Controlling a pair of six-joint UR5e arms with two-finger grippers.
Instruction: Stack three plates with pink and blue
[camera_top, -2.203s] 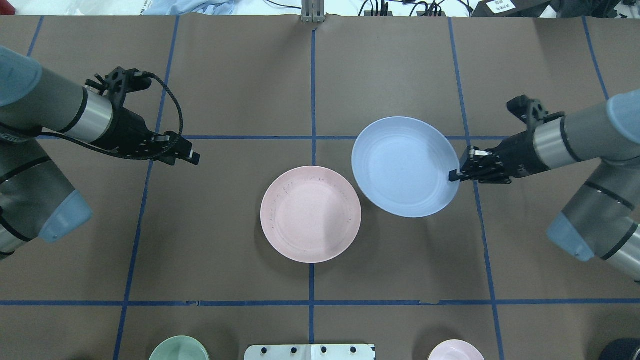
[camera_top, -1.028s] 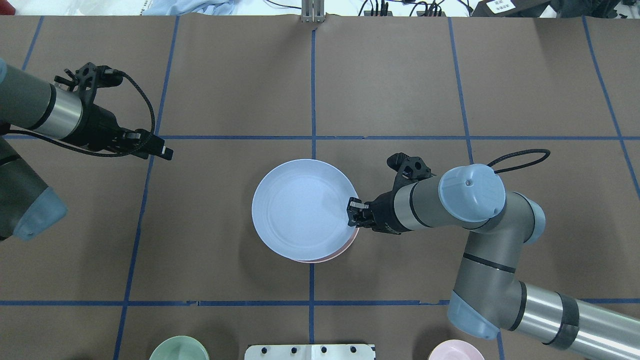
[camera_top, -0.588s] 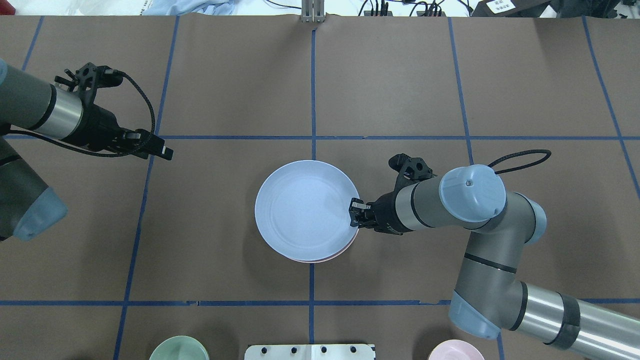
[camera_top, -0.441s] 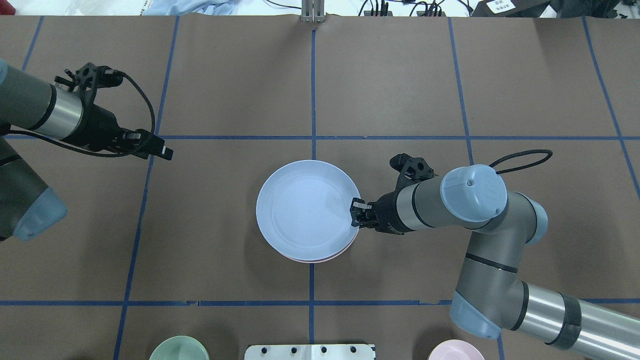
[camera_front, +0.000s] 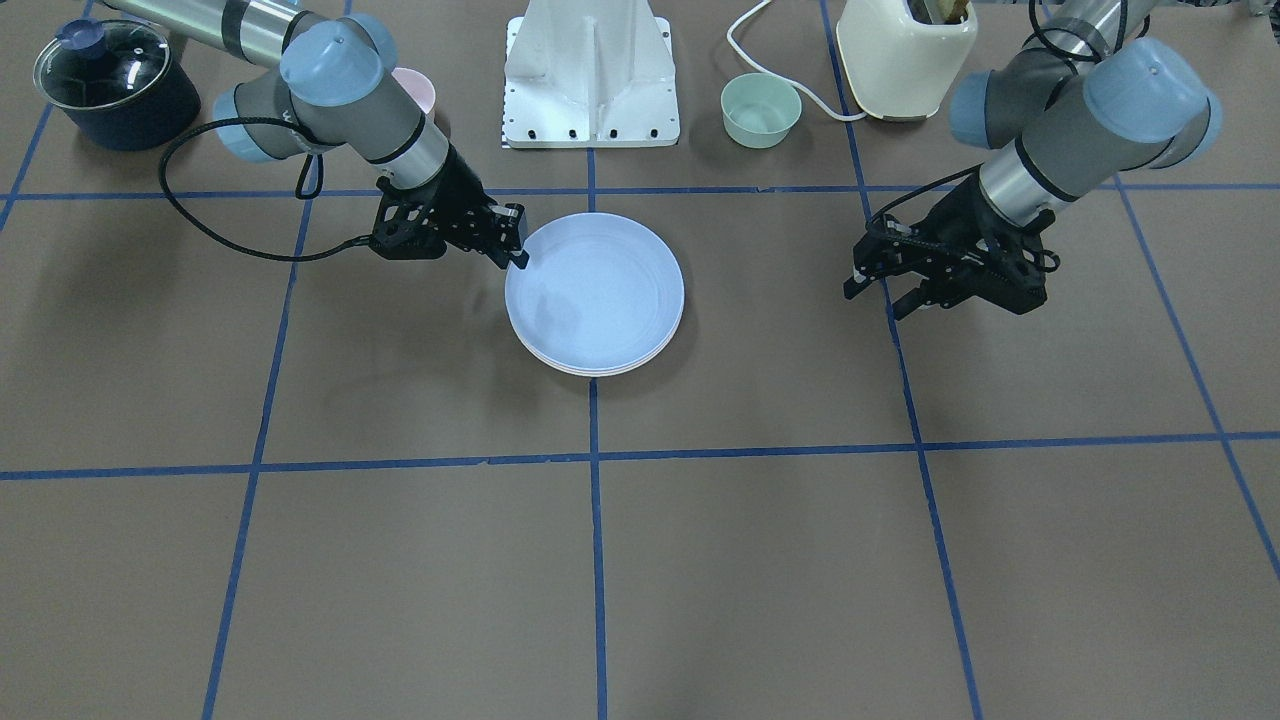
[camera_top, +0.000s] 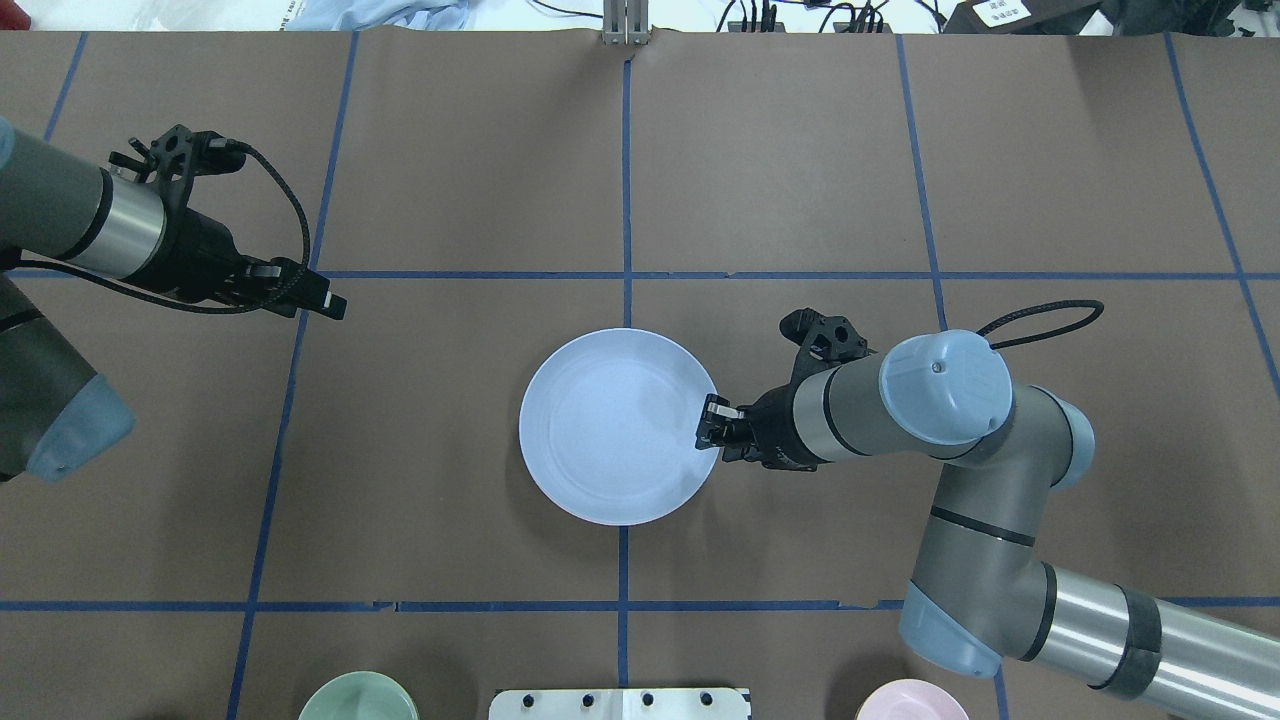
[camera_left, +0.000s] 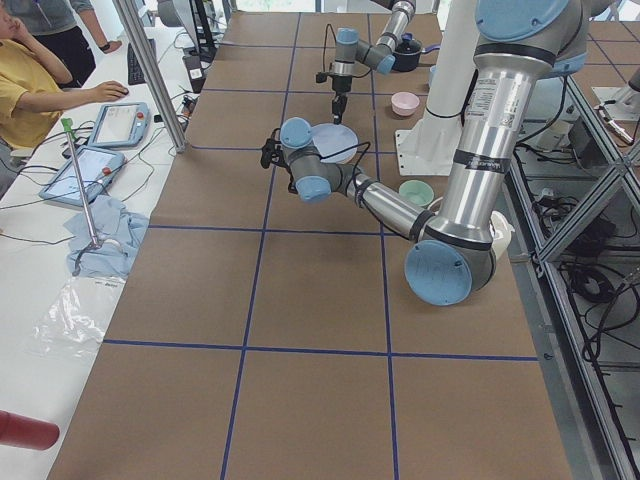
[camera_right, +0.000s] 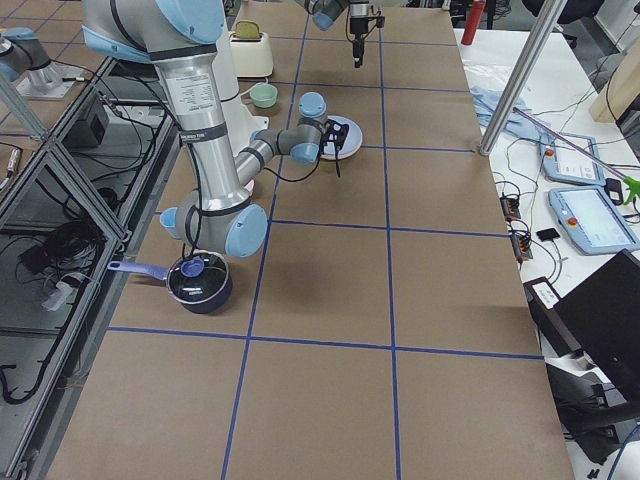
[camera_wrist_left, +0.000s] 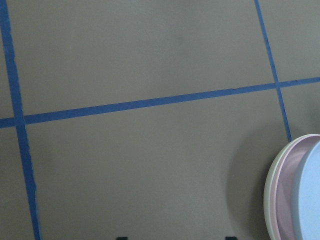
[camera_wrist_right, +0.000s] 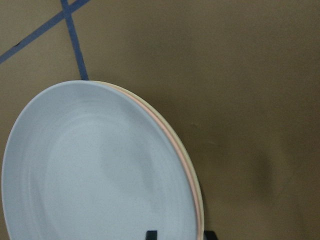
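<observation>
The light blue plate (camera_top: 618, 427) lies on top of a stack at the table's middle, also seen in the front view (camera_front: 595, 295). The pale pink plate (camera_wrist_right: 186, 167) and the cream-white plate (camera_wrist_right: 199, 202) show only as thin rims under it; the left wrist view shows the cream rim (camera_wrist_left: 269, 190) and the pink rim (camera_wrist_left: 283, 192). My right gripper (camera_top: 708, 430) is at the stack's right rim, its fingertips (camera_wrist_right: 151, 235) apart, one over the blue plate and one outside the rim. My left gripper (camera_top: 330, 305) is open and empty, far left of the stack.
A small green bowl (camera_top: 358, 698) and a small pink bowl (camera_top: 910, 700) stand at the robot's edge, either side of the white base (camera_front: 592, 75). A lidded dark pot (camera_front: 115, 85) and a cream toaster (camera_front: 905, 50) stand near the corners.
My right gripper carried the blue plate left from the table's right side and lowered it onto the pink plate, which is now covered in the overhead view. The left arm drew back left early on.
</observation>
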